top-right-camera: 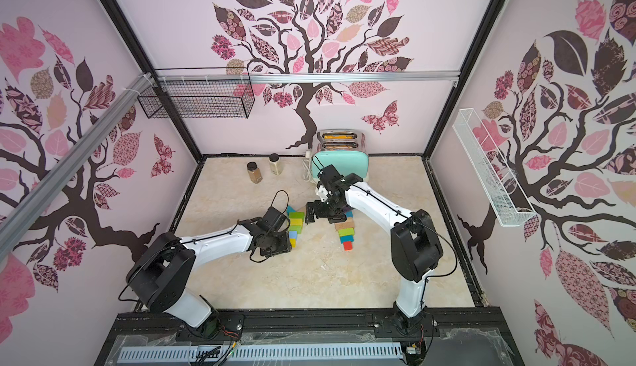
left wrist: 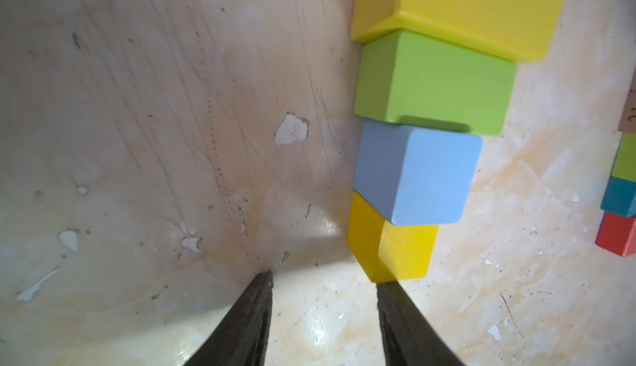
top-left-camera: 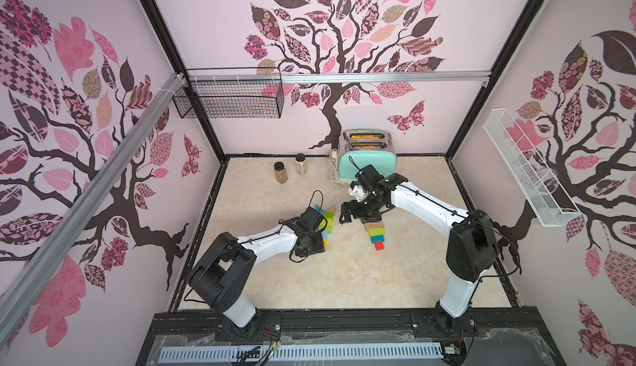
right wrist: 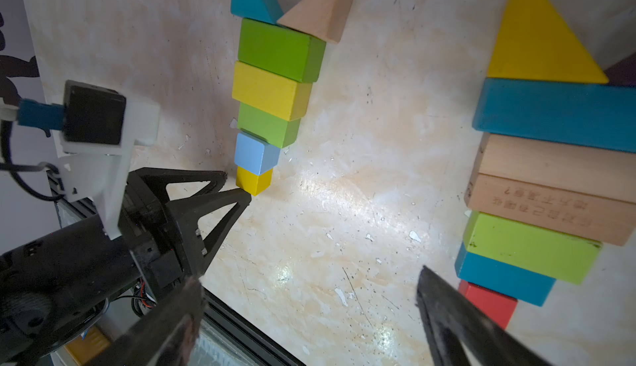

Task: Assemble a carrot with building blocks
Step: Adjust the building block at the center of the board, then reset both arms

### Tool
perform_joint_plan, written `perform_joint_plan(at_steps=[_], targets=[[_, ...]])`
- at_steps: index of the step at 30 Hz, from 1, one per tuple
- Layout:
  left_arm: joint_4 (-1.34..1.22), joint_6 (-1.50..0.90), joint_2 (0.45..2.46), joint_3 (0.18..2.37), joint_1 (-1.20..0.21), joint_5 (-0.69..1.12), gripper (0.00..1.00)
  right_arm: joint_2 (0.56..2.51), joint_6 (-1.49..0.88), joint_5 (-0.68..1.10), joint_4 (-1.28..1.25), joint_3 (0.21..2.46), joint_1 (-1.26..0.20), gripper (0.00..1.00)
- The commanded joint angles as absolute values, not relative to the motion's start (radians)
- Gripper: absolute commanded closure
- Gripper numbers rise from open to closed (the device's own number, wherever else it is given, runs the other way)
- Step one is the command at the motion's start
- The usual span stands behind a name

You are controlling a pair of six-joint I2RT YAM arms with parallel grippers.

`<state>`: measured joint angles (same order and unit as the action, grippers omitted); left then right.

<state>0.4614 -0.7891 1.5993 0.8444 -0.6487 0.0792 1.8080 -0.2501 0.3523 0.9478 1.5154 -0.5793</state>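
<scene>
In both top views the left arm's wrist [top-left-camera: 309,235] covers the left column of blocks [top-left-camera: 328,217] at its end toward the counter's front edge. The right gripper [top-left-camera: 358,213] hides the far end of the right column [top-left-camera: 375,232]. The left wrist view cuts off the big yellow bar [left wrist: 464,3]. In the right wrist view a purple block [right wrist: 623,70] barely shows, and the print on the tan bar [right wrist: 550,206] is unreadable.

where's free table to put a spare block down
Widest bare patch: the front of the table, between the two arm bases. A narrow strip lies bare between the left block column and right block column, the right hand over its far end. Crowded: the back, by toaster and spice jars.
</scene>
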Motion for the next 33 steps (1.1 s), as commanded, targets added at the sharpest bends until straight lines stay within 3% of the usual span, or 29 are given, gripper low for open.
perform_joint_plan(at_steps=[1, 11, 22, 33], targets=[[0.476, -0.788, 1.626, 0.837, -0.650, 0.062, 0.47, 1.793, -0.258, 0.360, 0.936, 1.511, -0.583, 0.01], [0.513, -0.763, 1.582, 0.837, -0.650, 0.055, 0.47, 1.797, -0.257, 0.359, 0.940, 1.516, -0.583, 0.01], [0.606, -0.749, 1.436, 0.885, -0.644, -0.011, 0.36, 1.791, -0.257, 0.348, 0.952, 1.532, -0.584, 0.01], [0.703, -0.618, 1.291, 1.016, -0.456, -0.039, 0.24, 1.695, -0.253, 0.253, 0.974, 1.498, -0.573, 0.01]])
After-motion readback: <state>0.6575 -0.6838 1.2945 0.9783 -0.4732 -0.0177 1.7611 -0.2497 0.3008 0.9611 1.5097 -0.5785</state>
